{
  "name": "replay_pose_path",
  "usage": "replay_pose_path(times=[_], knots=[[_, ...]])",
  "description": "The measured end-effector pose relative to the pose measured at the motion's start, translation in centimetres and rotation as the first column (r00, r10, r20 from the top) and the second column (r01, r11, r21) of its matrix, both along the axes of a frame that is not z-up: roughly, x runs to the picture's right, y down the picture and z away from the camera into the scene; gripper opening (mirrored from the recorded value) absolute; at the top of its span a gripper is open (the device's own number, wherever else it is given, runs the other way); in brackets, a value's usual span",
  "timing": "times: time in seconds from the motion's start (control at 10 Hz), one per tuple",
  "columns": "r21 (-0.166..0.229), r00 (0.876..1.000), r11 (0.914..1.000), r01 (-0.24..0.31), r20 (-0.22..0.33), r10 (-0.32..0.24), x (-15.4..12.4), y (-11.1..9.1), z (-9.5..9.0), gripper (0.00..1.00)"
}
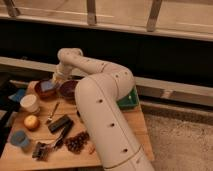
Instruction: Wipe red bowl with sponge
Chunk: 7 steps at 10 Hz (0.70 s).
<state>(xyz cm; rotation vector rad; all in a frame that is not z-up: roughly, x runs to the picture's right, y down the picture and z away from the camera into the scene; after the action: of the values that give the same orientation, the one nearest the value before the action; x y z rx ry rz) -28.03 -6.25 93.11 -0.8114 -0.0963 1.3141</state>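
Observation:
The red bowl (42, 92) sits at the back left of the wooden table (112, 162). My gripper holds a blue sponge (47, 86) at it. My white arm reaches from the front right across the table. Its gripper (56, 79) hangs just above the right rim of the red bowl. The wrist hides where the gripper meets the sponge.
A dark bowl (68, 90) stands just right of the red one. A white cup (30, 103), an orange fruit (31, 122), a blue cup (19, 138), a spoon (52, 112), a black tool (60, 125) and a brown cluster (76, 142) lie in front. A green tray (129, 99) is behind the arm.

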Motion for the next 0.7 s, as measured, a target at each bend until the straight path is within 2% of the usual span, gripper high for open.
replay_pose_path(times=[0.2,0.3,0.4,0.7], knots=[[0.024,1.000,0.9996,0.015,0.001,-0.015,-0.9,-1.8,1.4,0.00],[0.032,1.000,0.9993,0.021,0.009,-0.021,-1.6,-2.0,1.5,0.00],[0.038,1.000,0.9991,0.022,0.018,-0.022,-2.0,-2.1,1.4,0.00],[0.047,0.997,0.9981,0.040,0.064,-0.043,-3.6,-1.0,-0.4,0.00]])
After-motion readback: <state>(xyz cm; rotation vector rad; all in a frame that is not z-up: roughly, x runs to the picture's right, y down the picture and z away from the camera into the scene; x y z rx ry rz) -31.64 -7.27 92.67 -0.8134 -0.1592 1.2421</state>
